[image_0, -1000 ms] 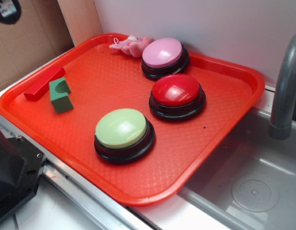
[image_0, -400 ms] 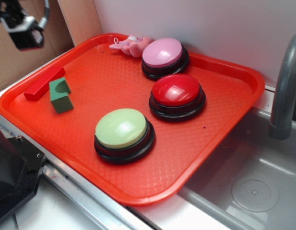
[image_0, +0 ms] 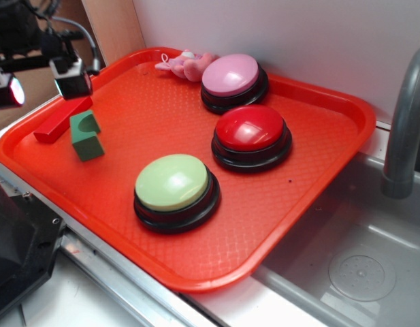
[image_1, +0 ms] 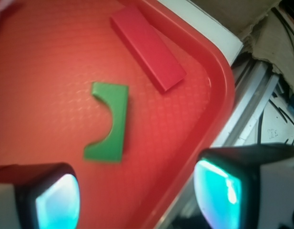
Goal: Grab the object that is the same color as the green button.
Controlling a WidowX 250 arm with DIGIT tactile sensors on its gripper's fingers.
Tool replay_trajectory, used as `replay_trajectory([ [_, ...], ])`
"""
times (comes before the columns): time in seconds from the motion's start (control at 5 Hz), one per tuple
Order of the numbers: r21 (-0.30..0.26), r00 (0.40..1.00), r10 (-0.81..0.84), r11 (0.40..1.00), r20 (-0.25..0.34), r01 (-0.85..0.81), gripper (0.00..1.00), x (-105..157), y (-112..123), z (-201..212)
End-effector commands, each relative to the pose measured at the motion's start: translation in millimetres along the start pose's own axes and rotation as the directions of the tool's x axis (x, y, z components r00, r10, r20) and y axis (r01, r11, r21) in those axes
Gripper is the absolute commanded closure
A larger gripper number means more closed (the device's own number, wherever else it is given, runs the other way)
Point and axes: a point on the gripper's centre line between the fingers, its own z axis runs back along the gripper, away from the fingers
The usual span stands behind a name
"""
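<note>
The gripper [image_0: 43, 80] has come into the exterior view within the last second and now hangs over the tray's [image_0: 312, 211] left edge; earlier only a small part of the arm showed at the top left corner. This likely means the approach to the block [image_0: 86, 135] has begun. The block lies near the tray's left edge, just beside the red bar [image_0: 62, 118] and well apart from the green button [image_0: 173, 182]. In the wrist view the block [image_1: 108, 122] sits above the two fingers [image_1: 51, 198], not between them. The fingers stand wide open and hold nothing. The arm must probably move a little forward and then descend.
</note>
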Motion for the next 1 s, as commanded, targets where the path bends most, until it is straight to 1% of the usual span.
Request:
replay_trajectory([
  [0.0, 0.008, 0.997, 0.074, 0.997, 0.014, -0.074, 0.0, 12, 13, -37],
  [0.2, -0.022, 0.995, 0.091, 0.996, 0.028, -0.09, 0.0, 13, 14, -53],
  [0.4, -0.022, 0.994, 0.097, 0.995, 0.041, -0.096, 0.0, 13, 10, -64],
  [0.6, -0.072, 0.998, 0.055, 0.996, 0.042, -0.052, 1.0, 15, 7, -68],
  [0.8, -0.108, 0.999, 0.011, 0.994, 0.047, -0.006, 1.0, 13, 3, -63],
])
